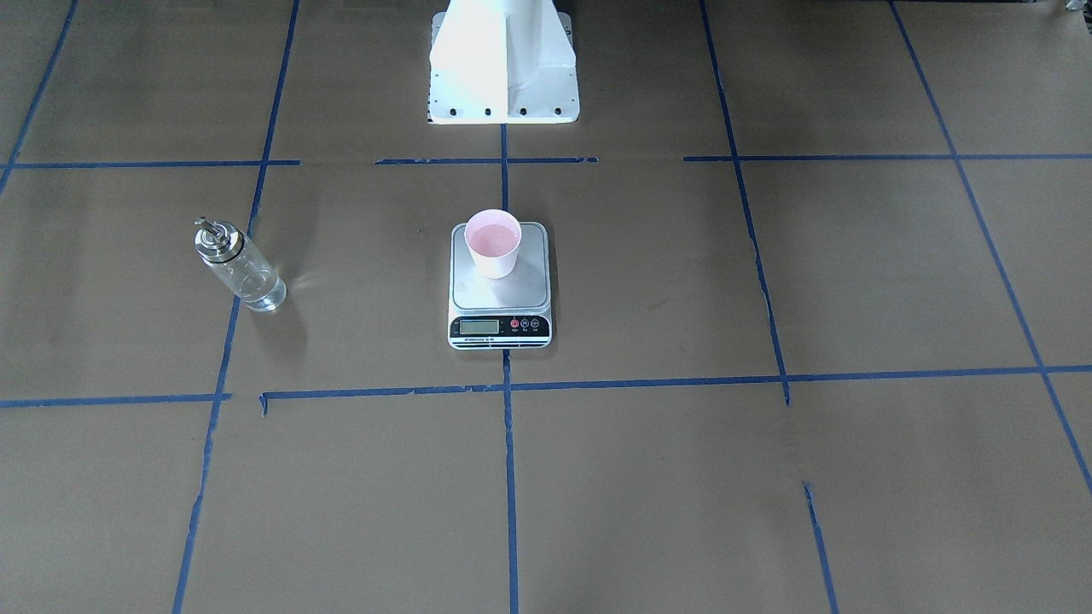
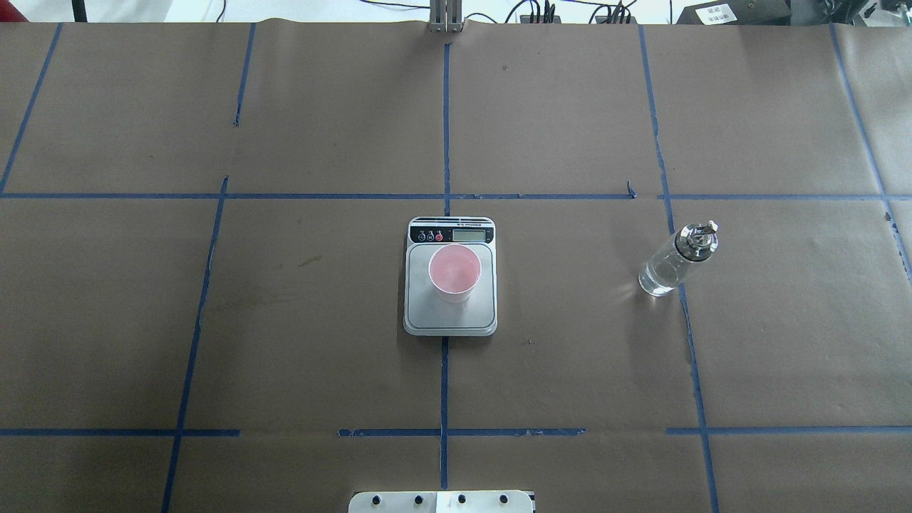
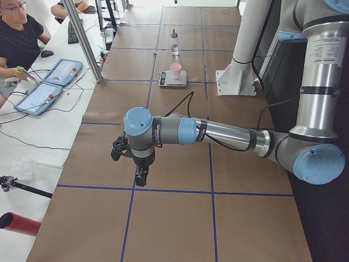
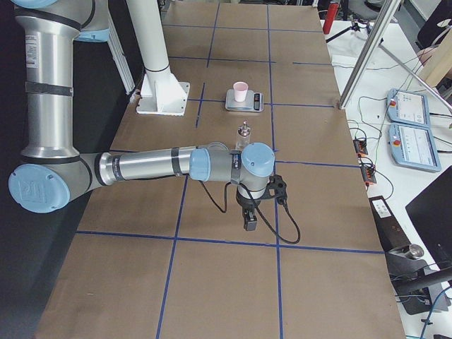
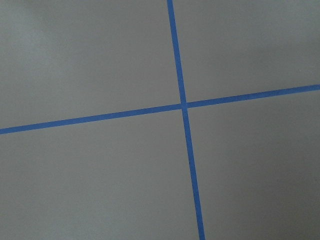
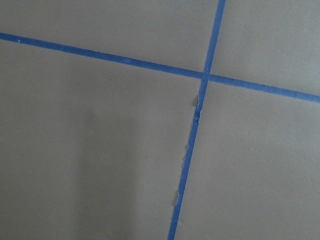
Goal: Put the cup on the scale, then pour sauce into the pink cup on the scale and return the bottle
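You have the first step done: the pink cup (image 1: 493, 243) stands upright on the scale (image 1: 529, 288), at about the middle of the plate. The bottle (image 1: 239, 266) stands upright on the table, well apart from the scale on the robot's right side, cap on and spout up, with nothing holding it.

What you cannot settle from here is the pour. The sauce is clear, the inside of the cup looks plain pink, and the display on the scale is too small to read. So this is either the moment before the pour or the finish with the bottle set back. Judge it by the scale reading.

Both arms are far from the scale. The left gripper (image 3: 140, 177) hangs over the table well out toward the left end, and the right gripper (image 4: 249, 220) is likewise out on the right, past the bottle. Each wrist camera shows only a crossing of blue tape (image 5: 183, 105) on brown paper. Neither gripper carries anything, and you cannot tell from the side views how wide the fingers are set.
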Controlling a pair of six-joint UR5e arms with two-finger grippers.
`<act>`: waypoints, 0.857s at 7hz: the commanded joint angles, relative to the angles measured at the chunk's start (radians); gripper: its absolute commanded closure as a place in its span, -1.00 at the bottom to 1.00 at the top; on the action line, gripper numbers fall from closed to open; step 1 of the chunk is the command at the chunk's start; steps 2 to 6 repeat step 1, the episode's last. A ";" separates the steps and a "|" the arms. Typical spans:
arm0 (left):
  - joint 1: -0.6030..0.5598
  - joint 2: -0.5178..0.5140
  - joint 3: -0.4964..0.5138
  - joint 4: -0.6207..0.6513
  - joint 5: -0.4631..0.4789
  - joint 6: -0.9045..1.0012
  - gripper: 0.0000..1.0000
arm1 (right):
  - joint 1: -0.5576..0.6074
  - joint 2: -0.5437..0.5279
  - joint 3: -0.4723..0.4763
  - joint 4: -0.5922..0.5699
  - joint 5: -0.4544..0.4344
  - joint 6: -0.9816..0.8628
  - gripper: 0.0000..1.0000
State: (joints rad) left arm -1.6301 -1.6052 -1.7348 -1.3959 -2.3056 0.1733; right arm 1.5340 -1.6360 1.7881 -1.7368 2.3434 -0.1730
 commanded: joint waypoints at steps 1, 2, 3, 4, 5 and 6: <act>0.001 -0.016 0.000 0.003 -0.001 0.000 -1.00 | 0.000 0.001 0.002 0.000 0.002 0.000 -1.00; 0.001 -0.016 0.000 0.003 -0.001 0.000 -1.00 | 0.000 0.001 0.002 0.000 0.002 0.000 -1.00; 0.001 -0.016 0.000 0.003 -0.001 0.000 -1.00 | 0.000 0.001 0.002 0.000 0.002 0.000 -1.00; 0.001 -0.016 0.000 0.003 -0.001 0.000 -1.00 | 0.000 0.001 0.002 0.000 0.002 0.000 -1.00; 0.001 -0.016 0.000 0.003 -0.001 0.000 -1.00 | 0.000 0.001 0.002 0.000 0.002 0.000 -1.00; 0.001 -0.016 0.000 0.003 -0.001 0.000 -1.00 | 0.000 0.001 0.002 0.000 0.002 0.000 -1.00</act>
